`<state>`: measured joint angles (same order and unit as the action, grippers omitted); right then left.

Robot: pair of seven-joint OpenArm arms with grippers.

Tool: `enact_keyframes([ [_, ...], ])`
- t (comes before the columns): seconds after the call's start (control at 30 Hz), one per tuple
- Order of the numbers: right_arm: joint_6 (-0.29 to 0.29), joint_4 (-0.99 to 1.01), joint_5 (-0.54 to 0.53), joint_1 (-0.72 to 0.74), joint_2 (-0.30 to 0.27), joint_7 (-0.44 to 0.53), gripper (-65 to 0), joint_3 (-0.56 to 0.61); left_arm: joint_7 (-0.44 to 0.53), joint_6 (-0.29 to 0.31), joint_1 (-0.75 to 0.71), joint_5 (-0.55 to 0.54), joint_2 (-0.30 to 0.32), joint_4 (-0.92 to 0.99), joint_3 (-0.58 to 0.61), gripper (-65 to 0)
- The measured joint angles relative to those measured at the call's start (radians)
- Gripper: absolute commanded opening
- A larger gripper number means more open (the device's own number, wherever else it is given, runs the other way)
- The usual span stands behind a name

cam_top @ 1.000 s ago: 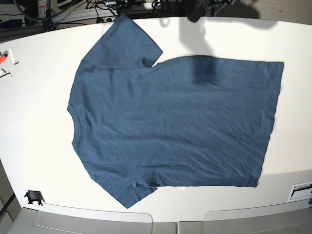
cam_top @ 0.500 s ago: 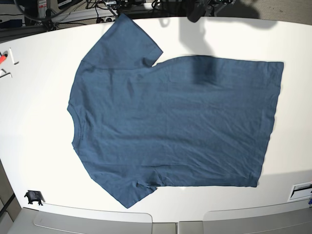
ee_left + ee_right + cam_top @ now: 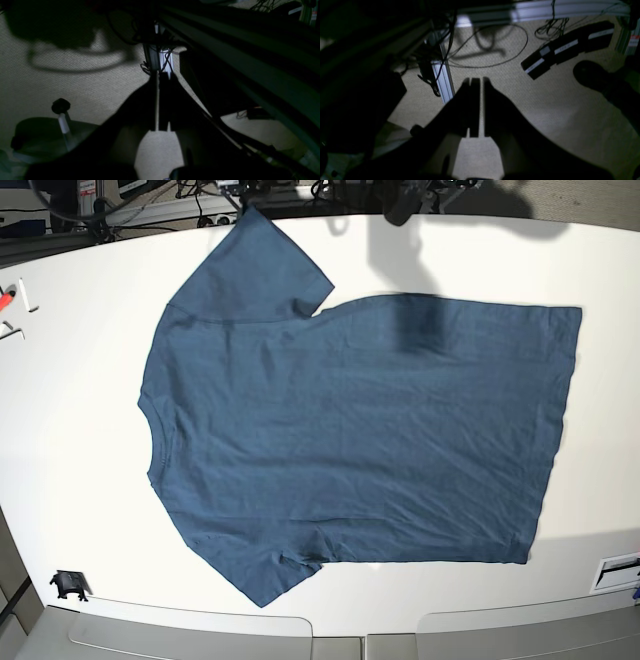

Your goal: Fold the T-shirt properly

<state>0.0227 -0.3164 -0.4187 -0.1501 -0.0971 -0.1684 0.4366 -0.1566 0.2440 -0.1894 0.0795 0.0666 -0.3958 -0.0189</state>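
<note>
lying flat, the t-shirt (image 3: 350, 440) has not moved since before.

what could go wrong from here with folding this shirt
The T-shirt lies spread flat, but its far sleeve reaches the table's back edge near cables; a pull might drag it off. Both the left gripper and the right gripper are shut and off the table, so a grab without opening would likely miss.
</note>
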Motion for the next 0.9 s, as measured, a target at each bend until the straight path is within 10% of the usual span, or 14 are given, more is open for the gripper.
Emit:
enact_keyframes([
  [0.43, 0.0, -0.005, 0.0, -0.076, -0.006, 0.049, -63.3, 0.0, 0.002, 0.0, -0.169, 0.0, 0.026, -0.171, 0.0, -65.0],
  [0.9, 0.003, -0.406, 0.0, -0.304, -0.166, 0.054, -63.3, 0.0, 0.001, 0.002, -0.474, -0.142, 0.133, -0.536, 0.0, -65.0],
])
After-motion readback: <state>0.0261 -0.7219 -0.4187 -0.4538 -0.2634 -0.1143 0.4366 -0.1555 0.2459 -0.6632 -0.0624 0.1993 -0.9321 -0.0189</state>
